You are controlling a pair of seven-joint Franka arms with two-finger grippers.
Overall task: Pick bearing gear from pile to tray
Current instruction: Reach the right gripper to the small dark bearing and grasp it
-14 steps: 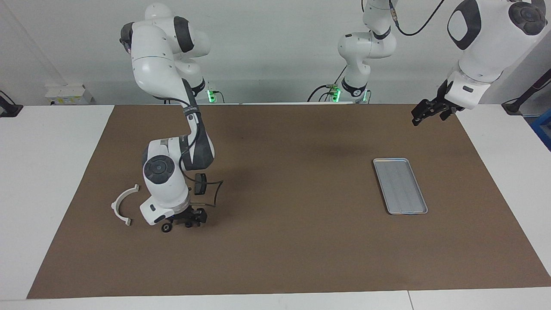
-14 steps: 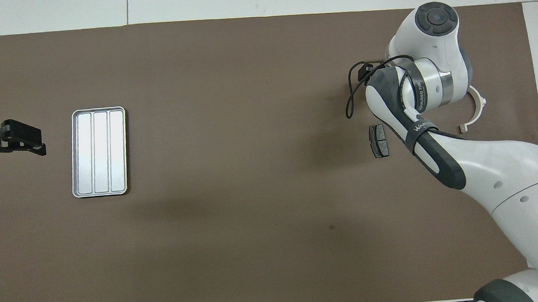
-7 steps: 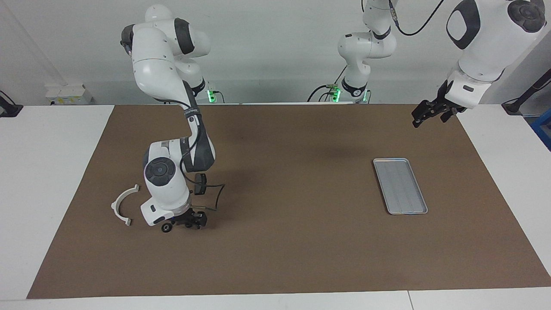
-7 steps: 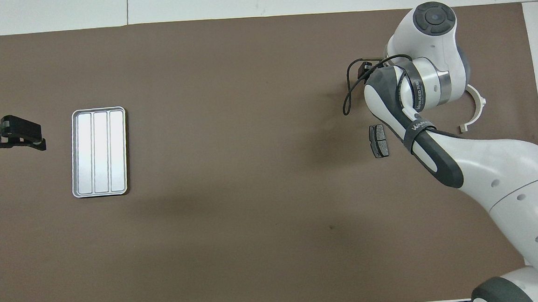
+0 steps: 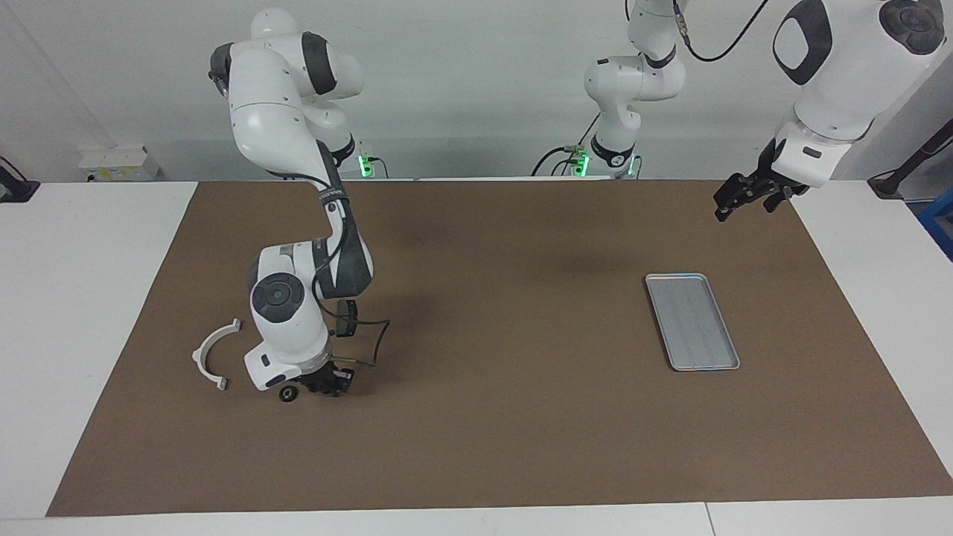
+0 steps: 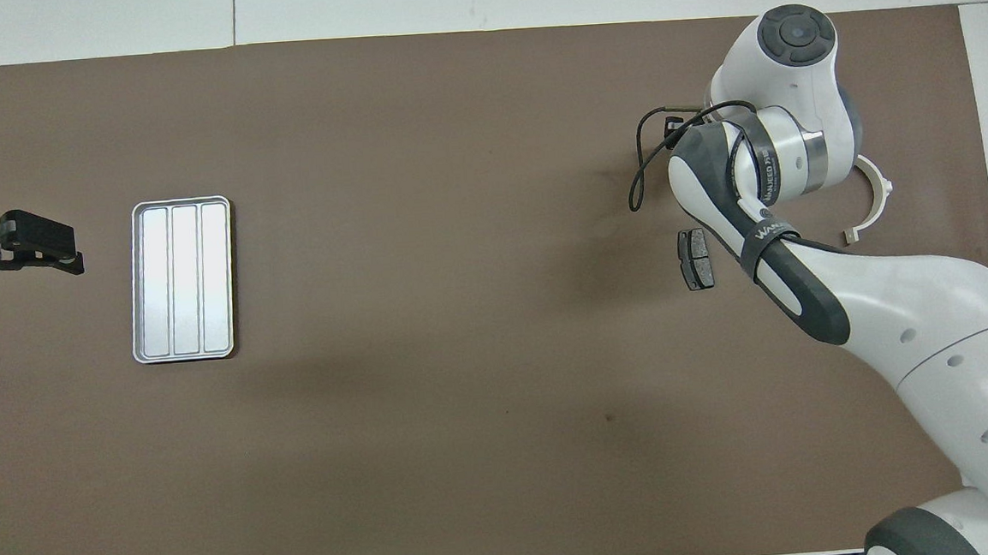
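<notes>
Your right gripper (image 5: 327, 383) is down at the desk (image 5: 484, 447) in the pile, at the right arm's end. A small black round piece (image 5: 287, 394), which you can take for the bearing gear, lies on the desk just beside it. That is the relation to watch: the piece sits off to the side of the gripper, between it and the white half-ring bracket (image 5: 198, 356), and not plainly between the jaws. The facing view does not show whether the jaws are apart or together, or whether they have hold of some other piece beneath the wrist. From overhead the arm covers the whole spot, leaving only the bracket and one dark grey pad (image 6: 695, 258) in sight. A round part gives you no long axis to line up with, so the sideways offset is probably all you need to correct. The tray (image 5: 692, 320) lies well apart from the pile, toward the left arm's end of the desk, with its long side running away from the robots and nothing in it. The right arm is much the nearer to the part. Your left gripper (image 5: 737, 202) waits in the air over the desk's edge near the tray, jaws apart and empty.
</notes>
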